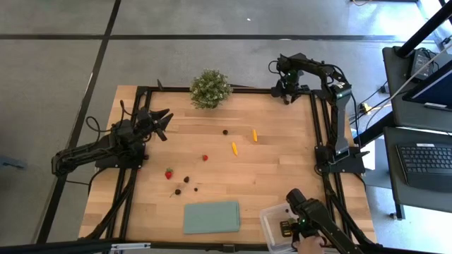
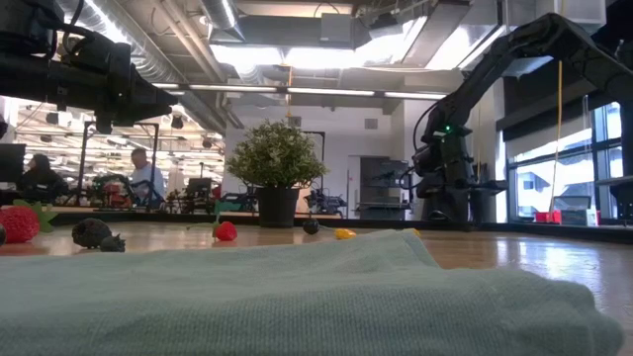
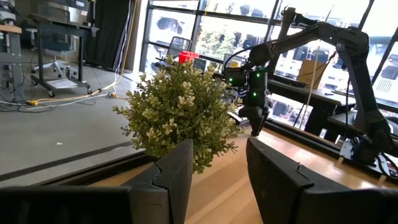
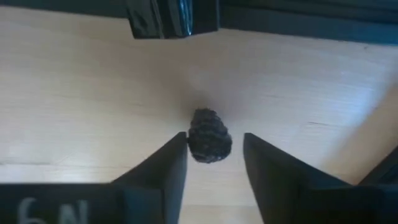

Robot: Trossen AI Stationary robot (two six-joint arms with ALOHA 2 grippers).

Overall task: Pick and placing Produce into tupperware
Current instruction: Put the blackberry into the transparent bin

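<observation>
1. right wrist view: the right gripper (image 4: 214, 155) hangs over the pale wood table top (image 4: 74, 93), just short of a black bar (image 4: 174, 15). its fingers stand apart. a knobbly blackberry (image 4: 210, 144) sits between them, up against one finger with a sliver of daylight to the other, so it isn't pinched.
2. left wrist view: the left gripper (image 3: 219, 165) is parted too, with nothing between the fingers. it looks straight at the bushy potted plant (image 3: 180, 112). beyond that the right arm (image 3: 323, 37) arches over and points its tip down at the table's far edge.
3. high view: the left arm waits over the left side of the table, and the right arm is folded over the far right corner, beside the frame. loose on the middle of the wood lie two strawberries (image 1: 169, 173), a few dark berries (image 1: 186, 179) near them, one more berry (image 1: 225, 131) farther up, and two yellow pieces (image 1: 234, 148). the clear tupperware (image 1: 267, 215) sits at the near right corner, just beside a pale green cloth (image 1: 212, 216). another dark arm part (image 1: 311, 212) lies across the box with a person's hand (image 1: 308, 244) at it, and i can't tell what's inside.
4. low view: the cloth fills the foreground, and behind it fruit and the plant stand on the table. people (image 2: 148, 178) are far back in the room.
</observation>
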